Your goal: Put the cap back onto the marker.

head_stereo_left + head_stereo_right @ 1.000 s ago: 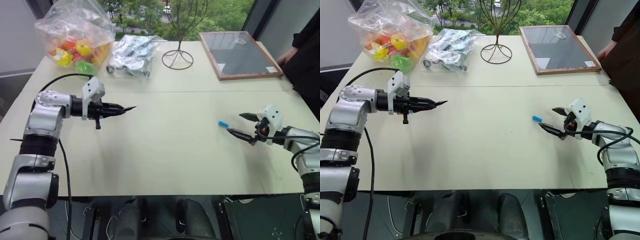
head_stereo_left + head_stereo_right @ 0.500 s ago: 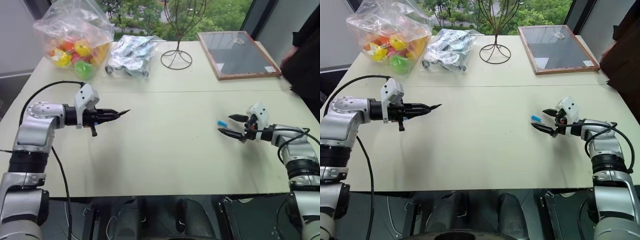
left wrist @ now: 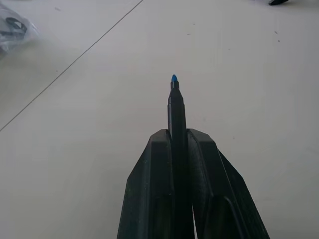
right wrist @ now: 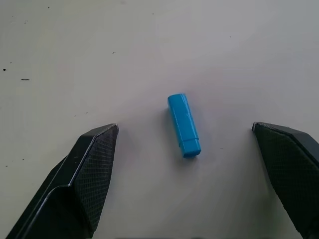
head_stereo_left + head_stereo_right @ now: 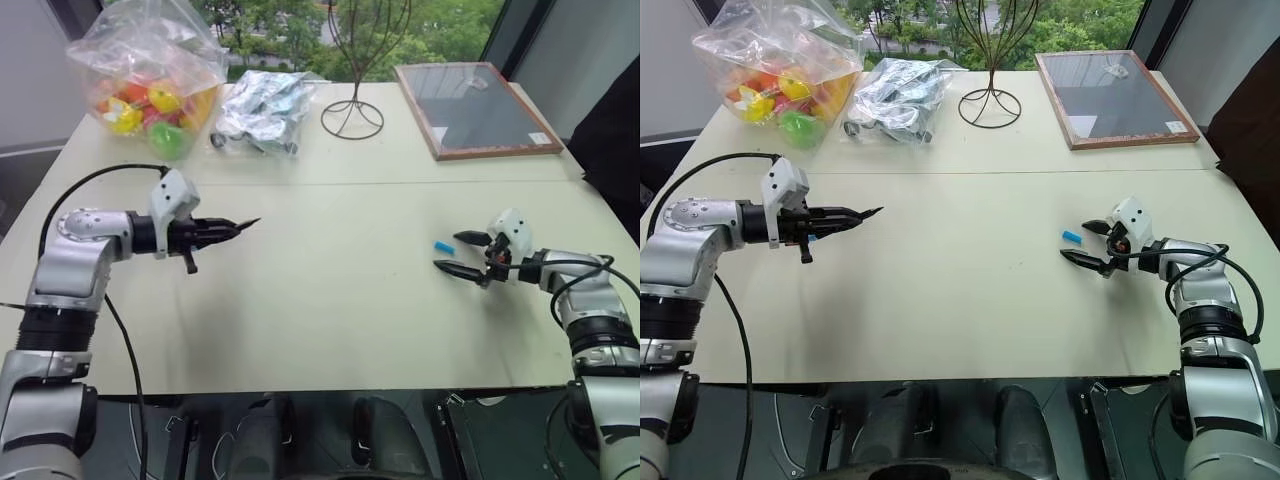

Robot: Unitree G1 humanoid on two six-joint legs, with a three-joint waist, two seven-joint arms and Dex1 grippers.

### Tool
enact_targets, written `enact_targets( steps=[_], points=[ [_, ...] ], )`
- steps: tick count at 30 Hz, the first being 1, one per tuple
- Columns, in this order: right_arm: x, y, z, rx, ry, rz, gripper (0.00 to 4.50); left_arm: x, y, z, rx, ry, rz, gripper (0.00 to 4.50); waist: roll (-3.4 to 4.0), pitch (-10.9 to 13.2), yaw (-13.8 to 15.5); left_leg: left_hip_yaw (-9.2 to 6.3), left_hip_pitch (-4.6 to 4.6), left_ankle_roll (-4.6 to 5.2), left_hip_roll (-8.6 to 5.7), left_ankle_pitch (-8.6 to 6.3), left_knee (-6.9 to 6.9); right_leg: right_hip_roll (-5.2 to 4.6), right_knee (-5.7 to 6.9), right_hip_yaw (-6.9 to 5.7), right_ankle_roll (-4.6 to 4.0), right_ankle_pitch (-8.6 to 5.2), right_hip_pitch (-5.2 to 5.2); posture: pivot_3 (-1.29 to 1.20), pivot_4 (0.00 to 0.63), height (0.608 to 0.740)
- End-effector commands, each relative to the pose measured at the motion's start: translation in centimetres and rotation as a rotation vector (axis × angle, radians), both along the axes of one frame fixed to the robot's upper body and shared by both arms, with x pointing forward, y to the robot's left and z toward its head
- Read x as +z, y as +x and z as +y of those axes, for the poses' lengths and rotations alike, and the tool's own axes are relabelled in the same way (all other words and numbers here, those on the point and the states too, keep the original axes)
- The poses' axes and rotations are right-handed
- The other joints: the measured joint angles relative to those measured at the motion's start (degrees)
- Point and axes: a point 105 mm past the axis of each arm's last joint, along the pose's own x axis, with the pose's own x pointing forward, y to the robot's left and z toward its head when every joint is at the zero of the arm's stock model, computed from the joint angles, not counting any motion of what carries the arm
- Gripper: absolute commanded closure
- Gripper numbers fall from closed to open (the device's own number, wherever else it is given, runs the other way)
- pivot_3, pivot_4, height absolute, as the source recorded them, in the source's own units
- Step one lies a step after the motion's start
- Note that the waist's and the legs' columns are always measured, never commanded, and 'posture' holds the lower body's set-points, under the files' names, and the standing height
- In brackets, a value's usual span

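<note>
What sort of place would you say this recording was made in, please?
Probably an office or lab room: a pale table beside windows onto trees, with a bag of toys and a framed board on it.

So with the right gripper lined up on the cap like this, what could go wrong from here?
1. The cap lies loose on the table between the wide-open fingers of the right gripper; closing off-centre could roll or flick it away.
2. It is tiny, so a grip may cover its open end.
3. The left gripper is shut on the marker with a short stretch of the tip sticking out; pushing the cap on could slide it back.
</note>
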Motion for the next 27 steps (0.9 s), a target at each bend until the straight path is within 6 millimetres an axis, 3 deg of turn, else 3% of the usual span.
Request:
enact_targets(
  steps=[1, 6, 16, 20, 27],
  points=[
    [-0.5, -0.4, -0.5, -0.004, -0.024, 0.012, 0.87, 1.0, 0.3, 0.0, 0.0, 0.03, -0.073, 4.5, 0.0, 0.0, 0.0, 0.0, 0.01, 0.0, 0.0, 0.0, 0.0, 0.0, 0.0, 0.0, 0.0, 0.0, 0.01, 0.0, 0.15, 0.74],
    [-1.0, -0.6, -0.7, 0.006, -0.079, 0.011, 3.33, 1.0, 0.5, 0.0, -0.004, 0.037, -0.081, 4.5, 0.0, 0.0, 0.0, 0.0, 0.02, 0.0, 0.0, 0.0, 0.0, 0.0, 0.0, 0.0, 0.0, 0.0, 0.02, 0.0, 0.15, 0.74],
    [-1.3, -0.5, -0.6, 0.005, -0.087, 0.01, 3.33, 0.6, 0.6, 0.3, 0.003, 0.054, -0.086, 4.5, -0.02, 0.0, 0.0, 0.0, 0.16, 0.0, 0.0, 0.0, 0.0, 0.0, 0.0, 0.0, 0.0, 0.0, 0.16, 0.0, 0.15, 0.74],
    [-1.3, -0.4, -0.5, 0.01, -0.081, 0.012, 4.47, 0.5, 0.6, 0.5, 0.009, 0.059, -0.087, 4.5, -0.02, 0.0, 0.0, 0.01, 0.26, 0.0, 0.0, 0.0, 0.0, 0.0, 0.0, 0.0, 0.0, 0.0, 0.25, 0.0, 0.15, 0.74],
    [-0.4, 0.1, -0.6, 0.028, -0.146, -0.007, 4.47, 0.4, 0.9, 0.9, 0.012, 0.104, -0.126, 4.5, -0.02, 0.0, -0.1, 0.02, 0.51, 0.01, 0.0, -0.02, -0.03, -0.01, -0.02, 0.02, -0.01, 0.0, 0.45, 0.0, 0.15, 0.74]
  ],
)
